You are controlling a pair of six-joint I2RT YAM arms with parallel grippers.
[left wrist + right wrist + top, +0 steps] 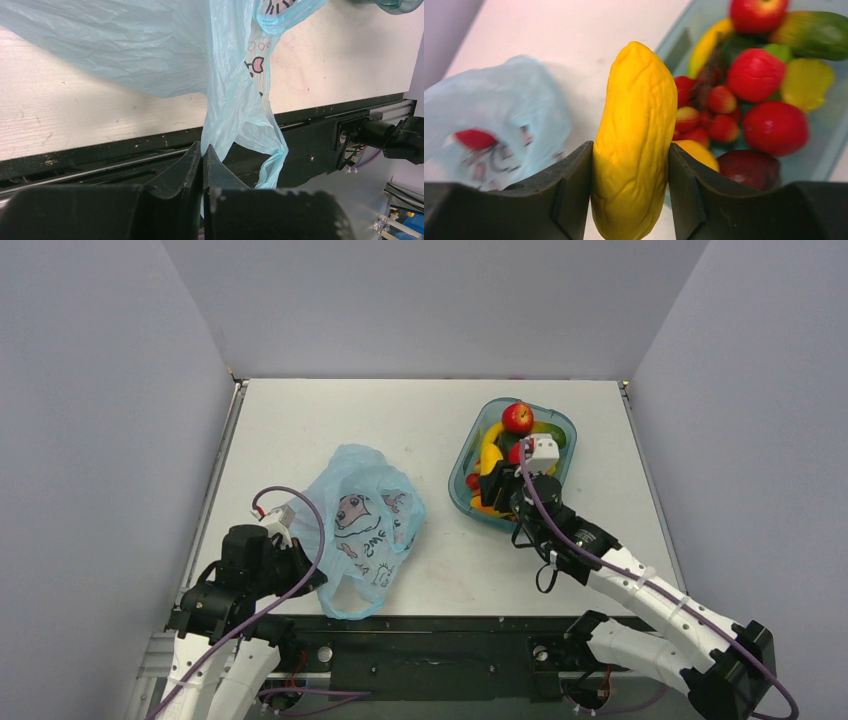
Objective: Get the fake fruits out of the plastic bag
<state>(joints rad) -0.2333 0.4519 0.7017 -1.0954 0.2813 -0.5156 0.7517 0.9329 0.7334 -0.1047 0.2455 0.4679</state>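
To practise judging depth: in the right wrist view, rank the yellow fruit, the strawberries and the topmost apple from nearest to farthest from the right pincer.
1. Yellow fruit: gripped in the right pincer, centre.
2. Strawberries: just beyond, at the near end of the tub.
3. Apple: top right, at the tub's far end.

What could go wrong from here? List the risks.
The tub is heaped, apple on top; dropping the yellow fruit there may knock fruit out. The left gripper pinches only thin bag film, which may slip or tear. A blurred red thing seems to lie inside the bag.
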